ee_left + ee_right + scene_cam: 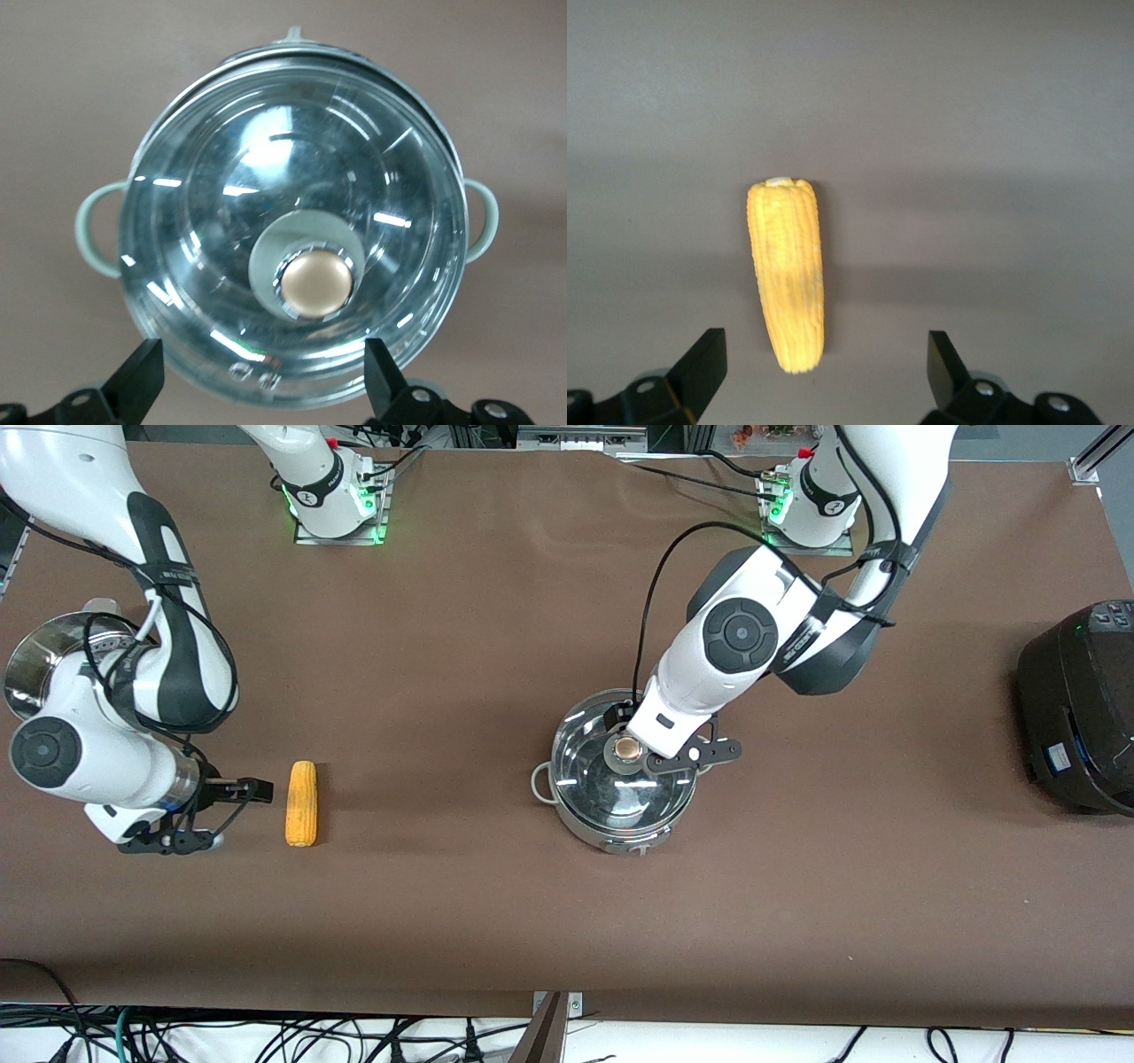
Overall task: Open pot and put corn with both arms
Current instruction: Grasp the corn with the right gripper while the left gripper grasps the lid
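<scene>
The steel pot (611,834) stands mid-table with its glass lid (620,788) on and the tan knob (627,749) on top. My left gripper (651,735) hangs open over the lid, beside the knob and not touching it. In the left wrist view the pot (155,159), lid (292,168) and knob (312,282) lie below the open left gripper (264,376). The corn (301,803) lies on the table toward the right arm's end. My right gripper (235,810) is open and empty beside it. The right wrist view shows the corn (788,283) ahead of the open right gripper (826,367).
A steel steamer bowl (44,655) stands at the right arm's end of the table, partly hidden by the right arm. A big black cooker (1081,708) stands at the left arm's end. The brown table top (443,691) spreads between corn and pot.
</scene>
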Robot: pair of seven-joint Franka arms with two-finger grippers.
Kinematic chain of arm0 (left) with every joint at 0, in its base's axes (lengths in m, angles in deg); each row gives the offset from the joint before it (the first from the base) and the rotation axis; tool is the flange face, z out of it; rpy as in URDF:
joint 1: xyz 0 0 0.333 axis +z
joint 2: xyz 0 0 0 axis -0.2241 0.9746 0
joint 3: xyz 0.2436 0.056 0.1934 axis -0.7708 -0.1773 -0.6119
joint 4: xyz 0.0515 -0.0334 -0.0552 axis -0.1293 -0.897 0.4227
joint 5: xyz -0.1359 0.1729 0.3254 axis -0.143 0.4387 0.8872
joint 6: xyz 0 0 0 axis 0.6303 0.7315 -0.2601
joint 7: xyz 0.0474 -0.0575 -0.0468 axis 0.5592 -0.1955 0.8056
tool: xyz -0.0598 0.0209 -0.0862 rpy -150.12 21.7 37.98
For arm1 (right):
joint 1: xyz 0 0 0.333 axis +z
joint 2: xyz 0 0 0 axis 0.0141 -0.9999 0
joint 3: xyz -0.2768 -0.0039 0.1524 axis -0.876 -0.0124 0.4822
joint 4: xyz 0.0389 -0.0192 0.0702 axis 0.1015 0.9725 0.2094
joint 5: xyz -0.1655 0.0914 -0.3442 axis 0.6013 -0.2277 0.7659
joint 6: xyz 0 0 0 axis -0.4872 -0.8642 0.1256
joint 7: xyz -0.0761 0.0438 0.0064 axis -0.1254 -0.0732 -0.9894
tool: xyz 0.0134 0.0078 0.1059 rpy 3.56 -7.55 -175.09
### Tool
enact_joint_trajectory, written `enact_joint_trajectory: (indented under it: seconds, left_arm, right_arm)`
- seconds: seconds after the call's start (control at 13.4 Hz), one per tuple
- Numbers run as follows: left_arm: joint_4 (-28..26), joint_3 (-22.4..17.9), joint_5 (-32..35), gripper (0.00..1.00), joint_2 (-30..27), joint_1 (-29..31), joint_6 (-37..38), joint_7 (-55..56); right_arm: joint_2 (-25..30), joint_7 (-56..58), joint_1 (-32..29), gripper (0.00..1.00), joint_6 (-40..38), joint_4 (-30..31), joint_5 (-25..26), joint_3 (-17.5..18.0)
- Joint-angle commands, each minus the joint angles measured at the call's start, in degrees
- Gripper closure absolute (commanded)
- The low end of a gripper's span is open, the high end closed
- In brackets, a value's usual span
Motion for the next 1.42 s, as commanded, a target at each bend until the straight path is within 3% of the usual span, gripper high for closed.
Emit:
enact_joint_trajectory:
  seconds: [0.0,0.3,0.6,0.82,0.97,1.34]
  left_arm:
    - [2.82,-0.56,1.49,0.01,3.24,-1.06,-2.39,1.42]
    - [3.69,-2.49,1.58,0.01,4.73,-3.07,-4.06,1.6]
    - [6.51,-10.48,1.58,0.01,6.67,-11.06,-4.07,3.27]
    - [6.51,-10.58,1.58,0.01,6.5,-10.73,-3.98,2.74]
    - [6.51,-10.58,1.58,0.15,6.5,-10.55,-3.98,2.74]
    - [6.42,-10.67,1.75,0.73,6.41,-10.46,-3.98,2.57]
  right_arm:
    - [-1.45,-0.78,1.26,0.0,2.8,0.46,-0.79,0.24]
    - [-4.08,-1.05,2.24,0.0,9.9,2.74,-0.79,0.24]
    - [-5.58,-1.05,2.41,0.0,14.14,4.68,-0.79,0.33]
    - [-6.2,-1.4,2.24,0.0,14.23,5.56,-0.88,0.33]
    - [-6.37,-1.48,1.97,0.0,15.02,7.05,-0.88,0.33]
    - [-6.37,-1.48,1.36,0.01,15.2,8.55,-0.88,0.24]
